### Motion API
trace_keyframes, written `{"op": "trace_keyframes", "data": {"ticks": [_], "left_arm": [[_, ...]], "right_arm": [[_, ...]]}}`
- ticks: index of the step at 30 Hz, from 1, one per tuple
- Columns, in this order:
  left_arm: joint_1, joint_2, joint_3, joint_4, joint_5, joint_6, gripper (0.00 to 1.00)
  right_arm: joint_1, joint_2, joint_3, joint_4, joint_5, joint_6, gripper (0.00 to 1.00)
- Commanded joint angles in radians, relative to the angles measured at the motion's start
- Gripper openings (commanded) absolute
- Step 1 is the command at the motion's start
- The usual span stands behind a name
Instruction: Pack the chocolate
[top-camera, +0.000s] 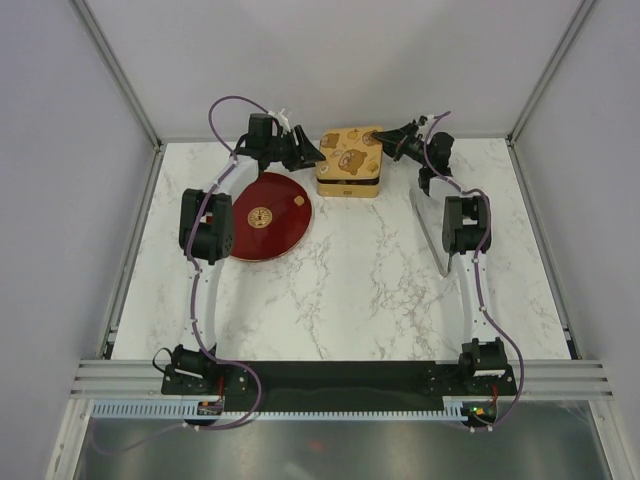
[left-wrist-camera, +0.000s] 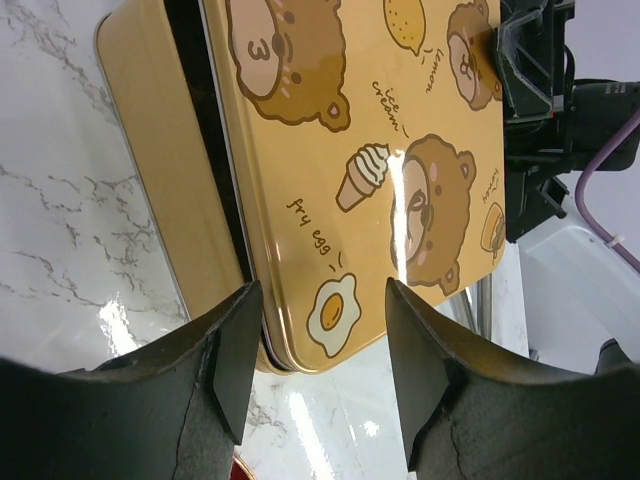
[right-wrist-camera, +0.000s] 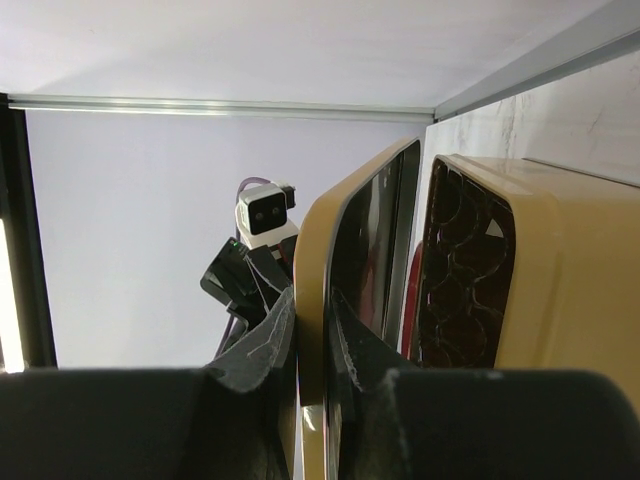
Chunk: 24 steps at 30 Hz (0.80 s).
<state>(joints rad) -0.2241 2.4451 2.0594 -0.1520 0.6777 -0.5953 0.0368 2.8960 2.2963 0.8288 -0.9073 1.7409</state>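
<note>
The square gold tin with bear pictures (top-camera: 350, 160) stands at the back of the table. My right gripper (top-camera: 385, 142) is shut on the edge of its lid (right-wrist-camera: 315, 260) and holds the lid tilted up off the base (right-wrist-camera: 560, 270). A dark brown tray of round cups (right-wrist-camera: 465, 270) shows inside the base; I cannot tell what fills them. My left gripper (top-camera: 305, 152) is open, its jaws either side of the lid's near corner (left-wrist-camera: 330, 150) without gripping it. A red dish (top-camera: 265, 215) lies left of the tin with one small cream chocolate piece (top-camera: 297, 201) on it.
A pale grey flat strip (top-camera: 428, 232) lies on the marble to the right of the tin, beside the right arm. Grey walls and aluminium posts close in the table on three sides. The right arm's gripper (left-wrist-camera: 540, 120) sits at the lid's right edge.
</note>
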Motion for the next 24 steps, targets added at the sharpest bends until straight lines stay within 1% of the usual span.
{"op": "trace_keyframes", "data": {"ticks": [1, 9, 12, 13, 15, 19, 24], "left_arm": [[0.002, -0.034, -0.007, 0.006, -0.032, -0.006, 0.6], [0.0, -0.017, 0.004, 0.002, -0.058, 0.0, 0.59], [0.0, 0.0, 0.018, 0.003, -0.043, -0.008, 0.56], [0.0, 0.005, 0.022, 0.002, -0.035, -0.009, 0.54], [0.002, 0.014, 0.025, 0.003, -0.024, -0.015, 0.53], [0.0, 0.018, 0.025, 0.009, -0.013, -0.021, 0.52], [-0.004, 0.026, 0.024, 0.012, -0.003, -0.027, 0.52]], "right_arm": [[0.017, -0.009, 0.049, 0.006, 0.008, -0.039, 0.0], [0.018, 0.006, 0.068, -0.059, 0.011, -0.084, 0.0], [0.017, 0.008, 0.068, -0.065, 0.008, -0.093, 0.0], [0.017, 0.006, 0.068, -0.071, 0.008, -0.098, 0.01], [0.017, 0.003, 0.068, -0.102, 0.007, -0.124, 0.03], [0.012, -0.001, 0.069, -0.146, 0.007, -0.156, 0.05], [0.006, 0.0, 0.068, -0.16, 0.007, -0.156, 0.14]]}}
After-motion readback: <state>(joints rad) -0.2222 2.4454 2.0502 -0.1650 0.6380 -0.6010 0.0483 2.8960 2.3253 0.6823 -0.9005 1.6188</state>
